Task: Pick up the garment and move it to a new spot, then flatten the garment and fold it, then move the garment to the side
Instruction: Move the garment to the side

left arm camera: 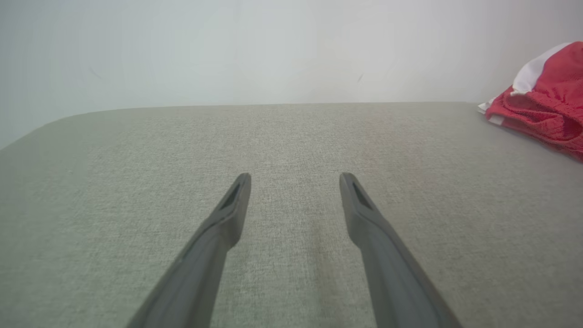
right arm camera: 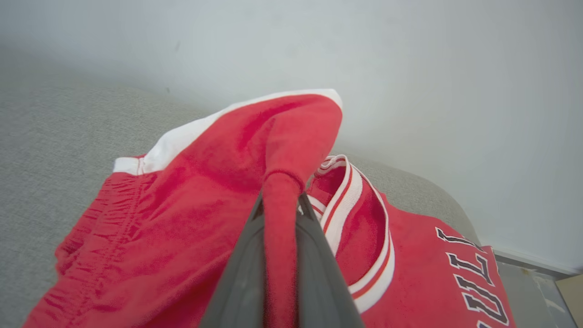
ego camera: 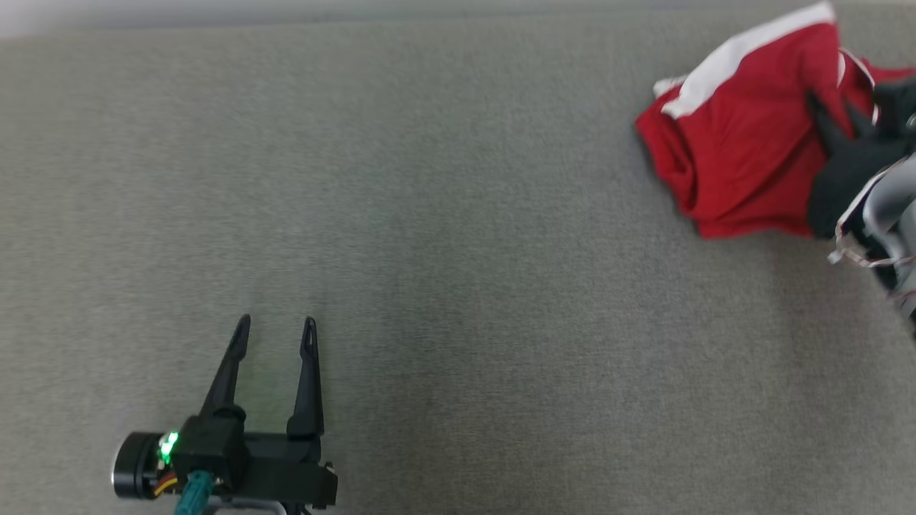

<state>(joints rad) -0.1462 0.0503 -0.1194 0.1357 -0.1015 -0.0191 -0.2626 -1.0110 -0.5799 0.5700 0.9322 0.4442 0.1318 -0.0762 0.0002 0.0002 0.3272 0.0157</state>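
At the lower left of the head view, I am keeping my left gripper (ego camera: 278, 325) low over the grey woven fabric surface (ego camera: 458, 243), its two dark fingers spread wide and touching nothing. Farther up, at the upper right of the frame, my right gripper (ego camera: 830, 114) is pinching a raised fold of the crumpled red jersey garment with white trim (ego camera: 737, 136), which is lying near the surface's far edge.
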